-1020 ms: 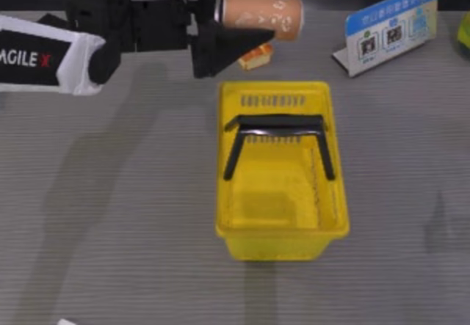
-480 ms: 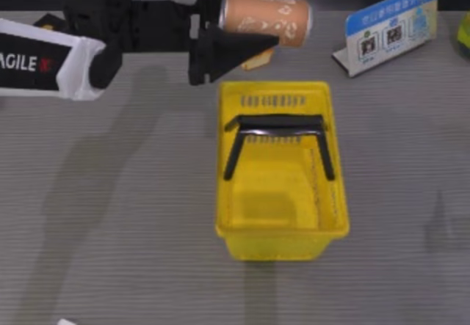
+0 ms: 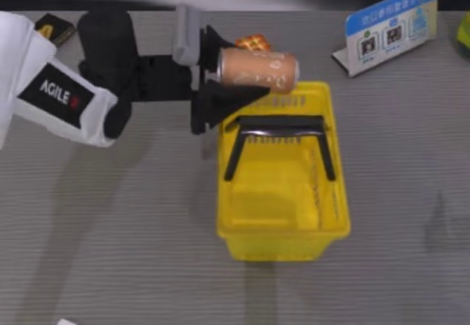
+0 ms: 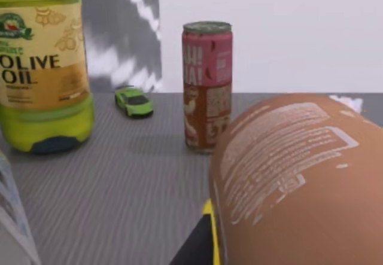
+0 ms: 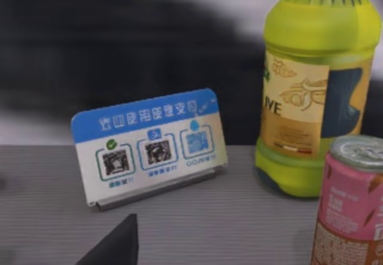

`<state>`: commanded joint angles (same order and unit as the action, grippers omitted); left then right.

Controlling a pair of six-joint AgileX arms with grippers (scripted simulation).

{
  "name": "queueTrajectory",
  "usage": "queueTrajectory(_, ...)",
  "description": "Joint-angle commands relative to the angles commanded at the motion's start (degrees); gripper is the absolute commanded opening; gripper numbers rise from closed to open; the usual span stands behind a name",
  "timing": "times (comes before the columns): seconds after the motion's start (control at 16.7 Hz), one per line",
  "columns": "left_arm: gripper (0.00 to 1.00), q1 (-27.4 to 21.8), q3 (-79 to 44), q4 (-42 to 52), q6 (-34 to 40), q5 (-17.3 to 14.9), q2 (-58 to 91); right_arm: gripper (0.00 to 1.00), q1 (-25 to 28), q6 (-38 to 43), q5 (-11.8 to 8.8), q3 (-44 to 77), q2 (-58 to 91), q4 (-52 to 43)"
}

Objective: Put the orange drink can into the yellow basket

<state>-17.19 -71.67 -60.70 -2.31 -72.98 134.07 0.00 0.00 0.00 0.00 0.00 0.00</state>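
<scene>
Top view shows the left gripper (image 3: 246,83), jaws clamped on the orange drink can (image 3: 258,70), holding it sideways over the yellow basket's (image 3: 283,238) far rim.

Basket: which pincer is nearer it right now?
Left. The left pincer holds the can over the basket's far rim. The right pincer is out of the top view, near the blue sign.
</scene>
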Motion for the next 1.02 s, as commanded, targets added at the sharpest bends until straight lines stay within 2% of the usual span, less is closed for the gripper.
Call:
queueTrajectory(0.3,0.0,0.1,0.5,-1.7,0.1,0.0,1.6,1.0,0.0,0.0,0.0,0.0,0.0,0.0)
queueTrajectory(1.02,0.9,0.1,0.5,-1.7,0.1,0.0,1.6,1.0,0.0,0.0,0.0,0.0,0.0,0.0)
